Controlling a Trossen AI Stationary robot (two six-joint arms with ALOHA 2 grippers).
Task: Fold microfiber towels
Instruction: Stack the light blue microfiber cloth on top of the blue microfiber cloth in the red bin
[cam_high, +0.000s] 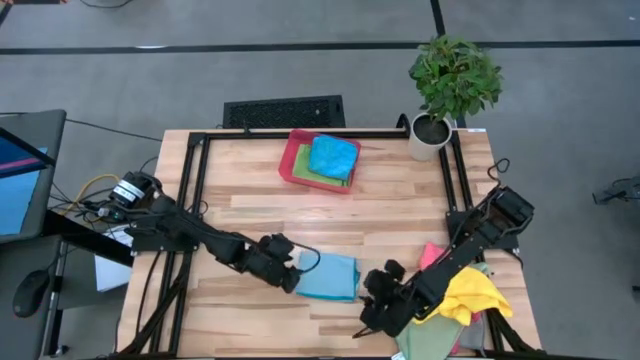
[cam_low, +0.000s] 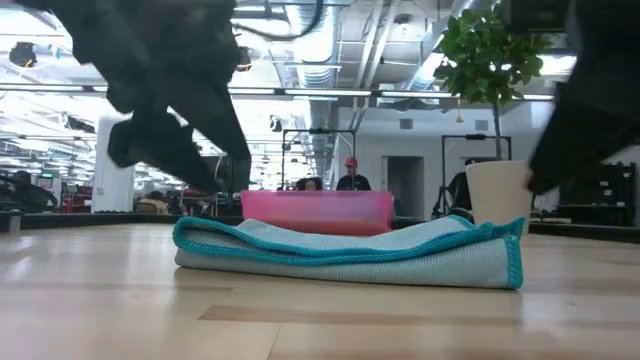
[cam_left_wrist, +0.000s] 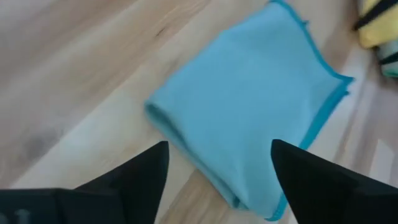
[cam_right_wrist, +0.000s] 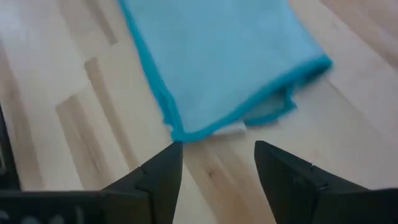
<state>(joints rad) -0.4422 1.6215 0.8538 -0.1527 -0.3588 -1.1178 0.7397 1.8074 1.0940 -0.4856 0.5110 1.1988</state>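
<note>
While both arms are hanging low over the near half of the table (cam_high: 250, 205), the light blue towel (cam_high: 328, 277) is lying folded flat on the bare wood between them, well apart from the red tray (cam_high: 292, 162) at the far side, which is holding a green towel (cam_high: 322, 176) with another blue towel (cam_high: 333, 155) on top. The left gripper (cam_high: 291, 274) is sitting just beside the folded towel's left edge with its fingers (cam_left_wrist: 143, 180) standing wide apart and nothing between them; the right gripper (cam_high: 377, 283) is hovering off the towel's right edge, its fingers (cam_right_wrist: 163, 174) likewise spread and empty. From table height the cloth is showing as a low, slightly puffed stack with a darker teal hem, so it is probably going to handle as something light, soft and limp, sagging wherever it is not supported and sliding easily on the smooth wood. A pinch at a hemmed corner or along the doubled edge is looking like the safest hold, since the middle offers only loose layers. Near the right arm, a heap of yellow (cam_high: 472, 295), pink (cam_high: 432, 254) and pale green (cam_high: 428, 340) towels is waiting at the near right corner, and a potted plant (cam_high: 452, 85) is standing at the far right.
</note>
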